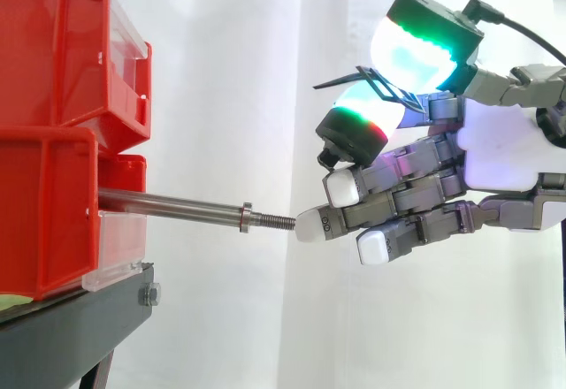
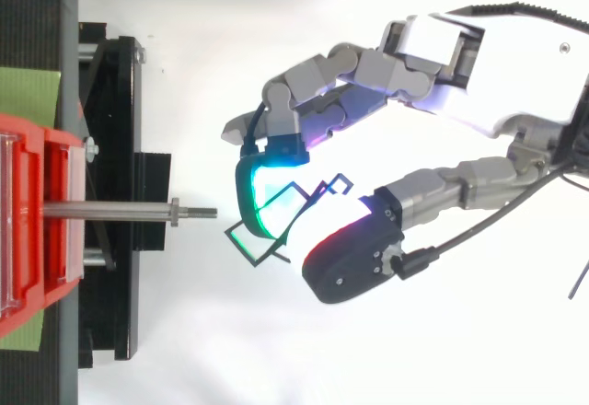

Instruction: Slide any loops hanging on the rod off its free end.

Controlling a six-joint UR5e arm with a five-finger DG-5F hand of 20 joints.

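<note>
A steel rod [image 1: 168, 205] sticks out to the right from the red bins [image 1: 44, 221]; it has a nut [image 1: 246, 217] near its threaded free end, and nothing hangs on it. My hand [image 1: 500, 146] hovers just right of the rod's tip, with one white fingertip [image 1: 314, 225] almost touching the end. Two large green-glowing pads [image 2: 267, 193] pinch a thin black wire loop [image 2: 262, 239], which also pokes out above the rod in the side view as the loop [image 1: 358, 80]. The loop is off the rod, right of its tip.
The red bins [image 2: 28, 221] sit stacked on a black stand [image 1: 80, 318]. A white curtain hangs behind. Open space lies below and to the right of the rod's end.
</note>
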